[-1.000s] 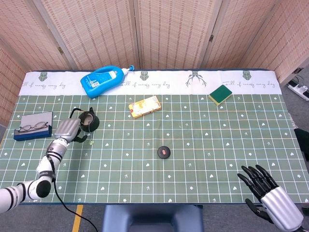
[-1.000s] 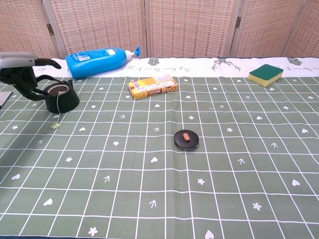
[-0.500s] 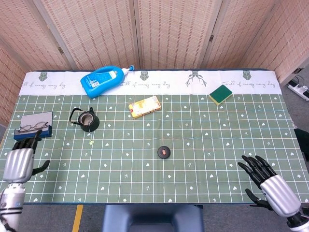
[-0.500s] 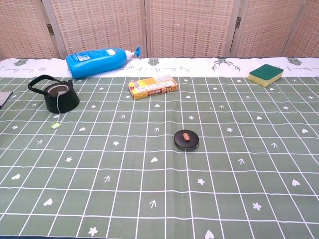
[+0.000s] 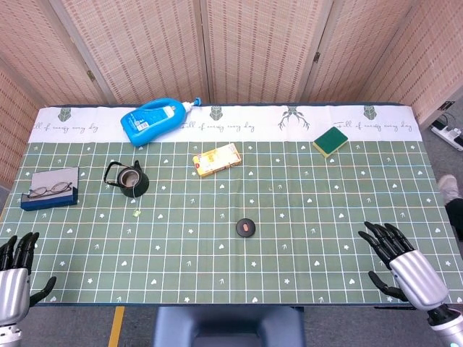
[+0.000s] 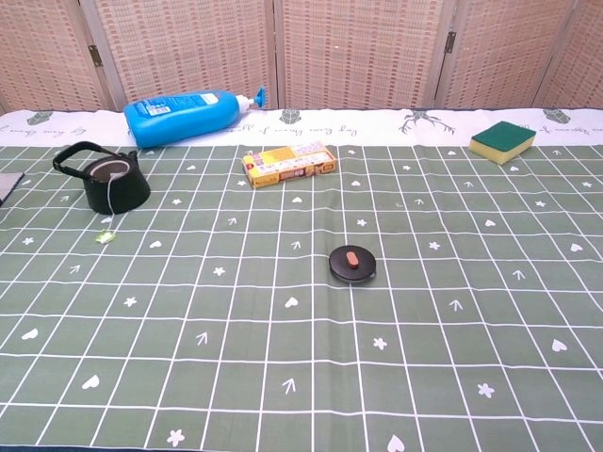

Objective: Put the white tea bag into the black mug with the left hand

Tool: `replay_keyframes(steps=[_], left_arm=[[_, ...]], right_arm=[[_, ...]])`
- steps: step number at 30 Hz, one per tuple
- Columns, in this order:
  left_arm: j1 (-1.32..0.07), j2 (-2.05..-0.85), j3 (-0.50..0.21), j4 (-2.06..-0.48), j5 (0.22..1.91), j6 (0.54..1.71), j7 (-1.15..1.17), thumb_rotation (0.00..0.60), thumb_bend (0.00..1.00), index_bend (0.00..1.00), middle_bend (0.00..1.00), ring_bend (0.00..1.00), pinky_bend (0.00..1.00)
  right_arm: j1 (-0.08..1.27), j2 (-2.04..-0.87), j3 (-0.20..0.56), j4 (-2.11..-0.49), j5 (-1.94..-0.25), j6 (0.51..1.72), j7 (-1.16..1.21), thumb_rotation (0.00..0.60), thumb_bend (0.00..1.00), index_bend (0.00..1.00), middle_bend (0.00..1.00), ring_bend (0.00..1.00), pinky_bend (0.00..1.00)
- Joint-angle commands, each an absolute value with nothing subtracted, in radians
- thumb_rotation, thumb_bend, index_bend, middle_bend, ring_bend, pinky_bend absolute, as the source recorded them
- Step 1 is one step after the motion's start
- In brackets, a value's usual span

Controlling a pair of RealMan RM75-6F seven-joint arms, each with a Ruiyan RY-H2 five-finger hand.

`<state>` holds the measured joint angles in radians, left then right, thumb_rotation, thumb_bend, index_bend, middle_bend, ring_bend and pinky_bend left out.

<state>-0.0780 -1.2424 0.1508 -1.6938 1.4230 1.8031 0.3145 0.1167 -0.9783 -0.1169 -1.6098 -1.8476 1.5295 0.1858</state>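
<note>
Left hand is retreating, fingers spread, empty; bag apparently sitting in the mug. Dangling tag risks dragging it out.

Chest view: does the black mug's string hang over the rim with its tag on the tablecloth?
Yes, the white string runs from inside the black mug over its rim down to a small tag lying on the green checked tablecloth.

The left hand is cut by the head view's near-left corner, and the right hand by its near-right corner. The white tea bag inside the black mug is hard to make out.
</note>
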Motion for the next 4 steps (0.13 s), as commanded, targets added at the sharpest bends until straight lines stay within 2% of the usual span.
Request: replay_keyframes(steps=[1,4], left_arm=[[-0.074,-1.218,0.139,-1.698,1.433,1.765,0.297,0.6,0.26,0.0,0.12,0.04,0.14],[-0.064,-1.211,0.122,-1.701,1.419,1.75,0.295,0.6,0.26,0.0,0.12,0.04,0.14]], right_arm=[[0.113,-0.985,-0.117,-1.619,-1.848,1.527,0.161,0.6,0.42,0.0,0.0,0.0,0.0],[0.113,-0.991,-0.121,-1.632,-1.846,1.511,0.138,0.6,0.42,0.0,0.0,0.0,0.0]])
